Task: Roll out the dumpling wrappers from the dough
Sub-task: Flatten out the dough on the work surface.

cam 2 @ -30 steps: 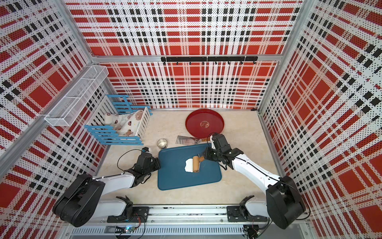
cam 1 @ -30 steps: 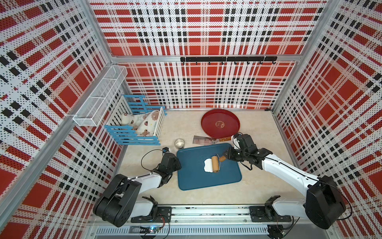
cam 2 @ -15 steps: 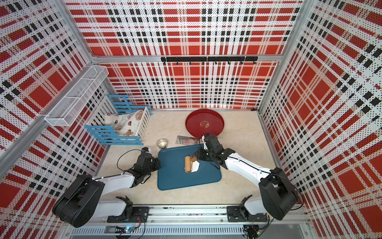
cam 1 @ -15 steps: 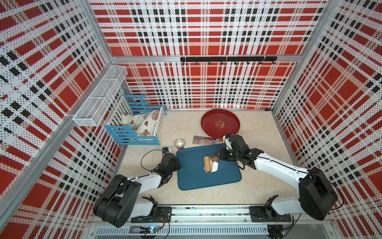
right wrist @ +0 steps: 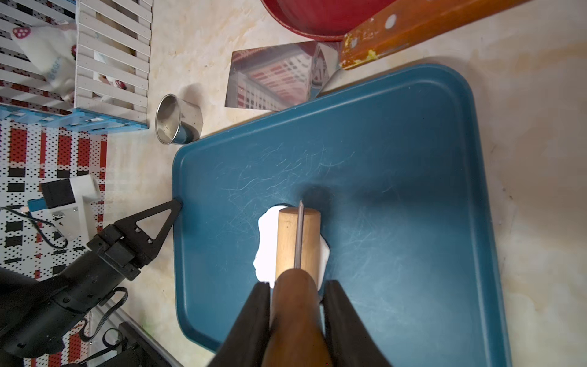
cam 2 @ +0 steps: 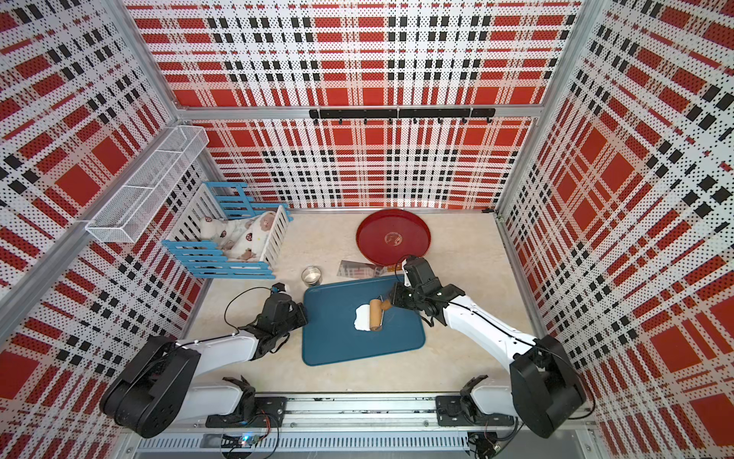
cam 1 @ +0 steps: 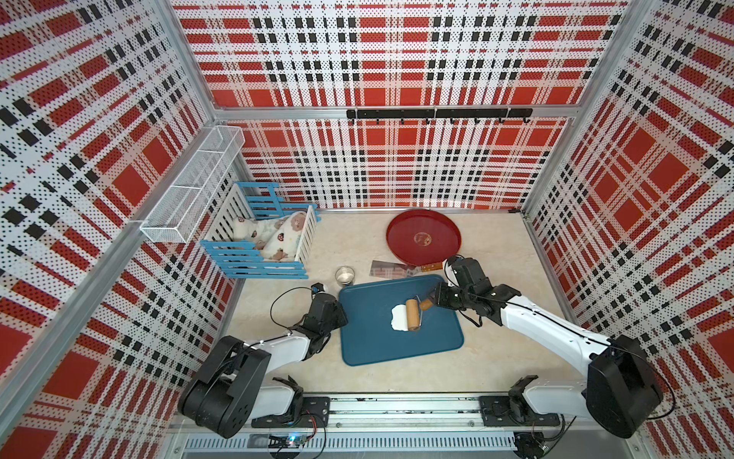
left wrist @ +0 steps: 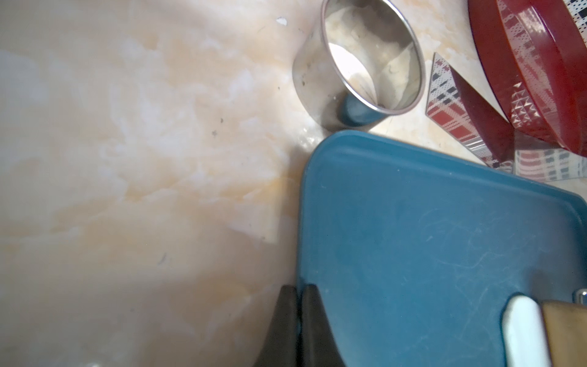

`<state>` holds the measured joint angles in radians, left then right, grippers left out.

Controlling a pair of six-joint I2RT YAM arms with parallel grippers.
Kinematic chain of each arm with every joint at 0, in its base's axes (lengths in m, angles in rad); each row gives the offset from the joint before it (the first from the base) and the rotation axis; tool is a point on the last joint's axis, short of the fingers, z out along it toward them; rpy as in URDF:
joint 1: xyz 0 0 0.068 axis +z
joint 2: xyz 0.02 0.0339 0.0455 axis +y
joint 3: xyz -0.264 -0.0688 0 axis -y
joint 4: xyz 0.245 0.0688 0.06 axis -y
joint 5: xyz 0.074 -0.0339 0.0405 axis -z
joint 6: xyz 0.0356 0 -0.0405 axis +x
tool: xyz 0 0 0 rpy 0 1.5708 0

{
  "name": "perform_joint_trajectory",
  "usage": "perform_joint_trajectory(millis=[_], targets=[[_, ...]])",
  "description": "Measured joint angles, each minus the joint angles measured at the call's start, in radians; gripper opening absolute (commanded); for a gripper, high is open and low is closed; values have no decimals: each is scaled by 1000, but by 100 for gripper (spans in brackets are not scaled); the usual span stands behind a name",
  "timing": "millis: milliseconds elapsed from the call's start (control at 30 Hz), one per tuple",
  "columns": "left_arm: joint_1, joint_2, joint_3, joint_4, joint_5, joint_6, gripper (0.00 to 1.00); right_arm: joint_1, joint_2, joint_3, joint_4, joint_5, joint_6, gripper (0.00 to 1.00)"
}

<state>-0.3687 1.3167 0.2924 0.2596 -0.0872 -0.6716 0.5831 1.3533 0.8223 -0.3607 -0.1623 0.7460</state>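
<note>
Rolled back rightward since half a second ago, roller (cam 1: 413, 314) now on the dough (cam 1: 398, 318), right side, mid-tray, my left gripper (left wrist: 298, 289) shut tight against the blue tray (cam 1: 369, 341) rim, my right gripper (right wrist: 297, 286) clamped on the roller's handle, steel cup (cam 1: 344, 275) beyond, red plate (cam 1: 423, 237) farthest.

White dough (cam 1: 398, 318), teal tray (cam 1: 373, 341)

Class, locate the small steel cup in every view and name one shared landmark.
Top view: steel cup just beyond the blue tray.
Top view: steel cup, likewise.
Left wrist: steel cup off the tray's corner.
Right wrist: steel cup off the tray's corner.
Landmark: that tray corner.
</note>
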Motion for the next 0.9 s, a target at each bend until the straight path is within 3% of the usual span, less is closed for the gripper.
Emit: perform_joint_trajectory(millis=[233,633,900], targets=[[6,-5,0,-6,-7,4,0,84,106,41,111,-15,33,0],[10,-11,-2,-8,-2,5,0,-57,-35,-16,-28,-16,-5,0],[13,-11,-3,-12,0,6,0,-7,23,30,-23,-2,-14,0]])
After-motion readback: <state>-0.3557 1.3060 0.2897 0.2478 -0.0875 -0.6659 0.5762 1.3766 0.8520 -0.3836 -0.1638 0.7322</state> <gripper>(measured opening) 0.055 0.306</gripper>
